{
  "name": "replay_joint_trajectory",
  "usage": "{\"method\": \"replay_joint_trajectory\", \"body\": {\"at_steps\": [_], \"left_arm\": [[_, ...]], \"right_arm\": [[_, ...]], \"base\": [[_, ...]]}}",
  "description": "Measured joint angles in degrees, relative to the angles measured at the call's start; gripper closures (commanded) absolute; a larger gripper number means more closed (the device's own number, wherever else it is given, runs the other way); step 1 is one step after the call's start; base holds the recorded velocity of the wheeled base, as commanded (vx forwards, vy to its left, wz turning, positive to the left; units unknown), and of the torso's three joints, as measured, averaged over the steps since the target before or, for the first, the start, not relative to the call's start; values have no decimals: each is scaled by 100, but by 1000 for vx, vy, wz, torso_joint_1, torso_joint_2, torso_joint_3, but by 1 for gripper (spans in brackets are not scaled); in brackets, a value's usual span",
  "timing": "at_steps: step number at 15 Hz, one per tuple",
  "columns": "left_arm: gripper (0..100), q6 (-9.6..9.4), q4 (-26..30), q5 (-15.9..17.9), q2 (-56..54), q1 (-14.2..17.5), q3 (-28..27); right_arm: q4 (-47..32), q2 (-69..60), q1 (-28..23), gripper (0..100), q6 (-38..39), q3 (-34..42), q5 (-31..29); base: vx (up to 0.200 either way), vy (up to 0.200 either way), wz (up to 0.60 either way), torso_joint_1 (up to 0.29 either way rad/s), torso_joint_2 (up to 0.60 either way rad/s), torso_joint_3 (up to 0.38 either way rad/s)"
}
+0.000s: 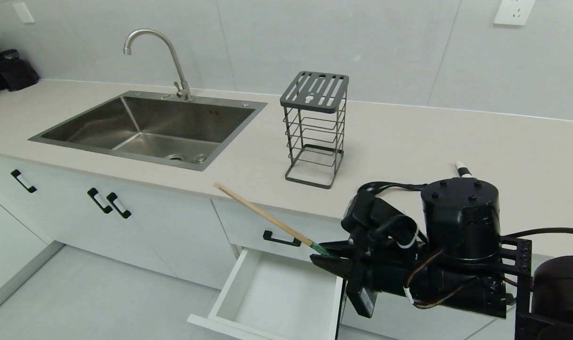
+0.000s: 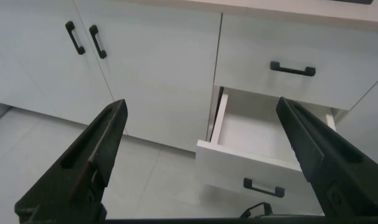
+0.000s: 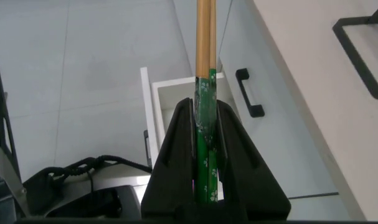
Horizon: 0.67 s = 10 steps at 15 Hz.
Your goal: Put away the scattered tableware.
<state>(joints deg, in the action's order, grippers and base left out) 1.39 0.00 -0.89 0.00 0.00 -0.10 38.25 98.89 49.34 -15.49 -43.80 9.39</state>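
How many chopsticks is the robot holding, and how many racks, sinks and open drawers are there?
Chopsticks in the jaws: 2
Wire rack: 1
Sink: 1
Open drawer: 1
Total: 5

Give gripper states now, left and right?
Left gripper: open, holding nothing.
Right gripper: closed on the chopsticks, green ends clamped.

Pair of chopsticks [image 1: 267,217]: pale wooden shafts with green, flower-patterned grip ends, lying side by side and clamped at the green ends in the right gripper [image 3: 204,112]. They are held tilted above the open white drawer [image 1: 230,288]. White-tipped utensil [image 1: 461,168]: behind and right of the drawer, largely hidden.
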Motion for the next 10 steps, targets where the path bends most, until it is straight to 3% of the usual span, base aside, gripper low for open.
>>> {"method": "replay_joint_trajectory", "body": {"at_steps": [3, 10], "left_arm": [[0, 0, 0, 2, 0, 0, 0], [0, 0, 0, 2, 0, 0, 0]], "right_arm": [[-2, 0, 9, 100, 12, 4, -6], [1, -2, 22, 100, 15, 1, -9]], "base": [[0, 0, 0, -152, 294, 141], [0, 0, 0, -33, 61, 32]]}}
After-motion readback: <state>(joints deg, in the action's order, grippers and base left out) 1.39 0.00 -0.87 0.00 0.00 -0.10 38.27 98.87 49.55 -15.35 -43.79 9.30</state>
